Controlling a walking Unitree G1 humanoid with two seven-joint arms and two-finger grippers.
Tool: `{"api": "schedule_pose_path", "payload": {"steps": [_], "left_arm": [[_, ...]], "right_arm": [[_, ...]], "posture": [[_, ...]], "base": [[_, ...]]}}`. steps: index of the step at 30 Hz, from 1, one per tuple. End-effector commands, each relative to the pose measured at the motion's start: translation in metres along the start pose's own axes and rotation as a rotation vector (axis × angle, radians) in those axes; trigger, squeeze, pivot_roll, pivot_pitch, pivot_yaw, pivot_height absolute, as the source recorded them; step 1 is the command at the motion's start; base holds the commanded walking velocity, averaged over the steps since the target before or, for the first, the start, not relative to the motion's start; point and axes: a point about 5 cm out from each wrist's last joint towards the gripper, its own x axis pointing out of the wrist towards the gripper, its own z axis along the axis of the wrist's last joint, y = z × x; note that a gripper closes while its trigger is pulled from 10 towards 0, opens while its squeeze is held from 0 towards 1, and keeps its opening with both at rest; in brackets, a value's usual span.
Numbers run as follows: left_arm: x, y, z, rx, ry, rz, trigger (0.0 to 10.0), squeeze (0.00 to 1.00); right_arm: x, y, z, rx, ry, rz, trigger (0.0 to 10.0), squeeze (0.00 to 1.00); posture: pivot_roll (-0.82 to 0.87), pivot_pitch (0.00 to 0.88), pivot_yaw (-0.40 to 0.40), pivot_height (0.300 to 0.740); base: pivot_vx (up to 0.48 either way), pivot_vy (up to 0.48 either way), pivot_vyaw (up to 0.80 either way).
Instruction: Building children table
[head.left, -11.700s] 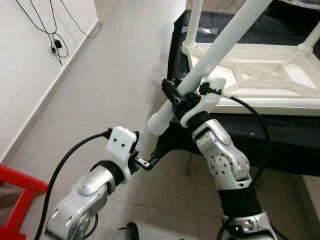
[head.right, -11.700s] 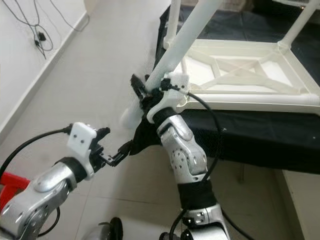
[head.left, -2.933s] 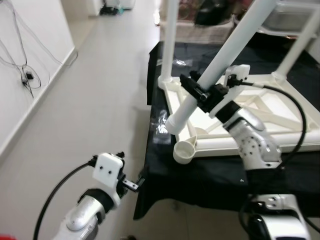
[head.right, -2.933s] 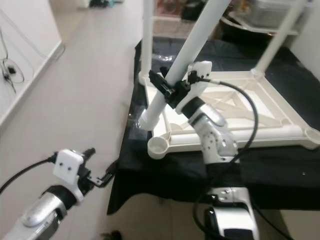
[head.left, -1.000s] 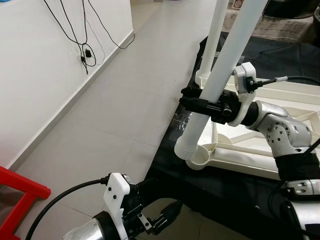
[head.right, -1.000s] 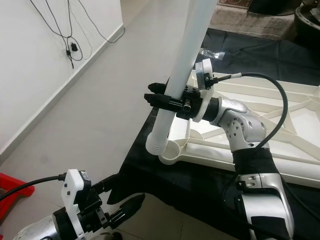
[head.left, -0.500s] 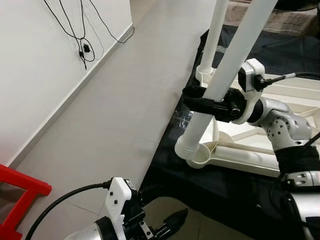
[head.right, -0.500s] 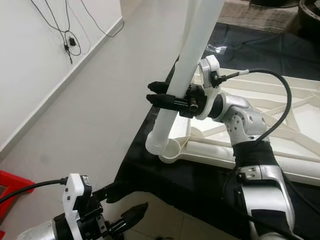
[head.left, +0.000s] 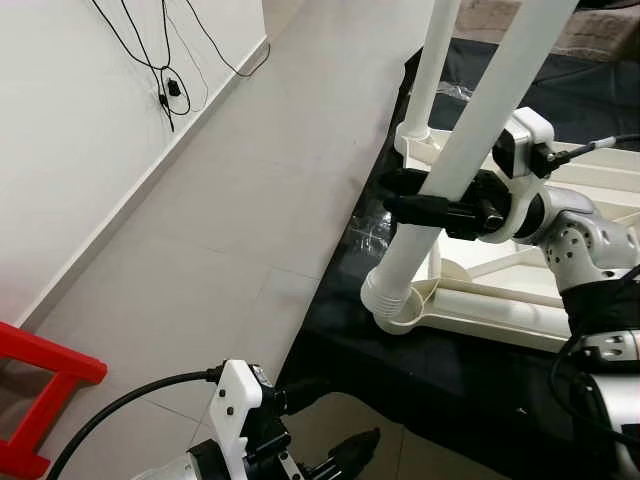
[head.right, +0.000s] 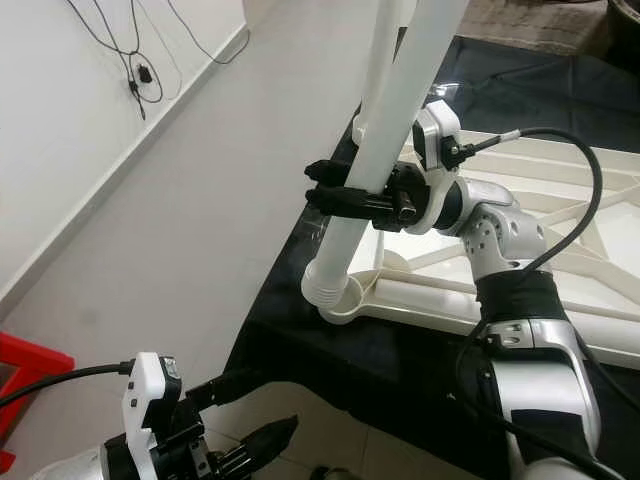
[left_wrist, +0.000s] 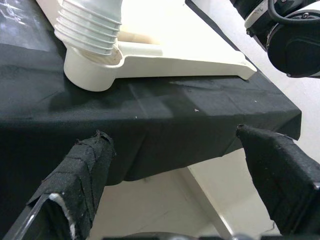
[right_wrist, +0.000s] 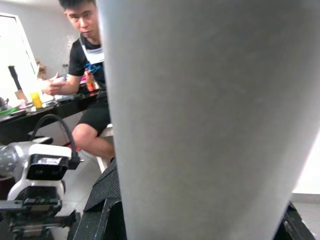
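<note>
Right pincer (head.left: 425, 197) clamps the white table leg (head.left: 470, 140) partway up its shaft. Head views: leg is a smooth plastic tube, long axis tilted, top leaning to the robot's right, ribbed lower end resting at the mouth of the round corner socket (head.left: 408, 314) of the upturned tabletop frame (head.left: 500, 300). Socket sits straight down the tube from the pincer — my read is the next move is a push along that axis with the tilt taken out first, else the ribs bind on the rim. Frame lies on a counter (head.left: 450, 380) draped in black cloth; a second leg (head.left: 430, 70) stands upright in the far corner. Right arm is the one on the job

Left pincer (head.left: 325, 430) hangs low by the counter edge over the tiled floor (head.left: 220, 230), fingers spread, holding nothing

Left wrist view: tape-wrapped fingers (left_wrist: 80, 175) wide apart, ribbed end (left_wrist: 90, 27) at the cup-shaped socket (left_wrist: 92, 67), matte cloth below

Right wrist view: tube (right_wrist: 210, 125) close up, matte off-white; a seated person (right_wrist: 90, 75) beyond — well apart from the work
</note>
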Motion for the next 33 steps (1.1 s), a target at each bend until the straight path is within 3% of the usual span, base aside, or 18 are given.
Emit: {"api": "schedule_pose_path", "payload": {"steps": [1, 8, 10, 22, 27, 29, 33], "left_arm": [[-0.002, -0.001, -0.004, -0.012, 0.034, -0.001, 10.0, 0.00], [-0.003, -0.001, -0.005, -0.016, 0.038, -0.003, 10.0, 0.00], [-0.002, -0.001, -0.006, -0.018, 0.039, -0.006, 10.0, 0.00], [-0.001, 0.000, -0.007, -0.018, 0.046, -0.008, 10.0, 0.00], [0.000, 0.002, -0.008, -0.015, 0.049, -0.012, 10.0, 0.00], [0.001, 0.004, -0.008, -0.011, 0.049, -0.011, 10.0, 0.00], [0.001, 0.004, -0.008, -0.009, 0.048, -0.010, 10.0, 0.00]], "right_arm": [[0.000, 0.001, -0.002, 0.004, 0.047, 0.016, 10.0, 0.00], [0.001, 0.002, 0.009, -0.035, 0.019, 0.039, 10.0, 0.00], [0.000, 0.003, 0.008, -0.058, 0.068, 0.040, 10.0, 0.00], [0.000, 0.007, 0.014, -0.116, 0.132, 0.056, 10.0, 0.00], [0.004, 0.011, 0.010, -0.118, 0.166, 0.080, 10.0, 0.00], [0.006, 0.014, -0.002, -0.102, 0.231, 0.096, 10.0, 0.00], [0.006, 0.016, -0.004, -0.083, 0.223, 0.106, 10.0, 0.00]], "posture": [[0.15, 0.267, -0.019, 0.740], [0.15, 0.259, -0.019, 0.740], [0.14, 0.256, -0.020, 0.740], [0.14, 0.226, -0.015, 0.740], [0.14, 0.218, -0.013, 0.740], [0.14, 0.210, -0.012, 0.740], [0.14, 0.208, -0.013, 0.740]], "base": [[0.000, 0.000, 0.00], [0.000, 0.000, 0.00], [0.000, 0.000, 0.00], [0.000, 0.000, 0.00], [0.000, 0.000, 0.00], [0.000, 0.000, 0.00], [0.000, 0.000, 0.00]]}}
